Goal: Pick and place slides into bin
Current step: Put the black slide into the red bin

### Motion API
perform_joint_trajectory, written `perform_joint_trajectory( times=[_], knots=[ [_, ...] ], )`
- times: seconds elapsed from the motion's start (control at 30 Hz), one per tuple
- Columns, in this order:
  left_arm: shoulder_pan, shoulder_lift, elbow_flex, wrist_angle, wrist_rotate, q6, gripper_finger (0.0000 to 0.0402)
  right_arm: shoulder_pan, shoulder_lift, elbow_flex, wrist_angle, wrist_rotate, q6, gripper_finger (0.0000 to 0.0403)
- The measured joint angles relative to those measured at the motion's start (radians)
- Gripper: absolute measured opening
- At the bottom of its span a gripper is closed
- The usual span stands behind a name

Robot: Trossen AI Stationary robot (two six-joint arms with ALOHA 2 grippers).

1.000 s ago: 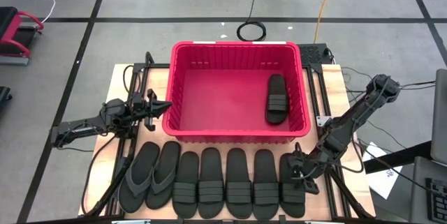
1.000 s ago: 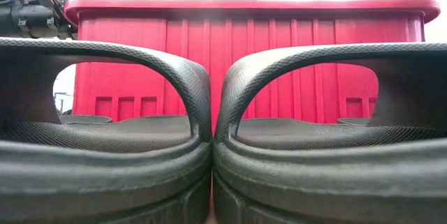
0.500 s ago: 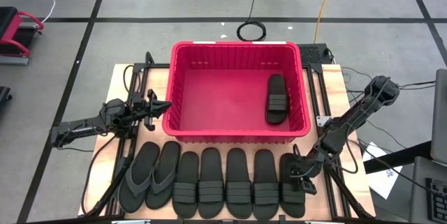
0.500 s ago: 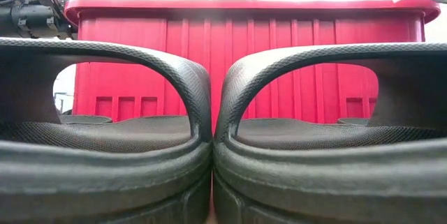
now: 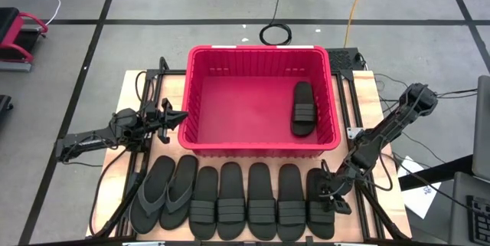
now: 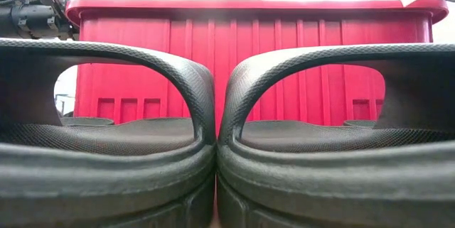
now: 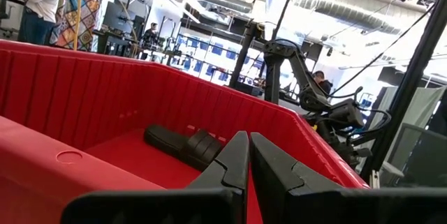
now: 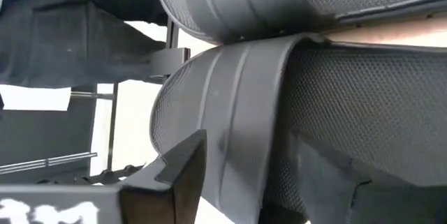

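The slides, flat black rubber sandals, are lying in a row of seven just in front of the large rectangular red plastic bin (image 5: pixel 260 150), the nearest wall of which is marked here; an eighth slide in the bin (image 5: pixel 303 109) is already resting by its right wall. Landmark for all places: the bin.

Over the last second the right gripper (image 5: pixel 331 195) has been dropping lower onto the end slide (image 5: pixel 320 208), the one at the right end of the row in front of the bin, and its jaws have begun narrowing from their widest. In the right wrist view one dark finger (image 8: pixel 183 175) is sitting beside the ribbed strap band, the jaws straddling it but not yet pinching, as far as can be judged. That suggests the second pick is starting, with the lift and carry into the bin yet to come.

The left gripper (image 5: pixel 170 117) is waiting just off the bin's left wall, fingers pressed together and empty.

No brand, label or readable writing is showing on the slides or the bin.
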Motion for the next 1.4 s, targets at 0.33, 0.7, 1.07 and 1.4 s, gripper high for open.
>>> perform_joint_trajectory(
  times=[0.33, 0.7, 1.07, 1.4],
  knots=[
    [0.000, 0.000, 0.000, 0.001, 0.000, 0.002, 0.0024, 0.000, 0.090, 0.000, 0.163, -0.055, -0.001, 0.0065],
    [0.000, 0.000, 0.000, 0.001, 0.000, 0.001, 0.0024, 0.001, 0.035, 0.058, 0.246, -0.107, 0.090, 0.0005],
    [0.000, 0.000, 0.000, 0.001, 0.000, 0.010, 0.0024, 0.051, 0.018, 0.385, -0.103, -0.107, 0.008, 0.0003],
    [0.000, 0.000, 0.000, 0.001, 0.000, 0.011, 0.0024, 0.009, 0.017, 0.719, -0.656, 0.057, -0.135, 0.0001]
  ],
)
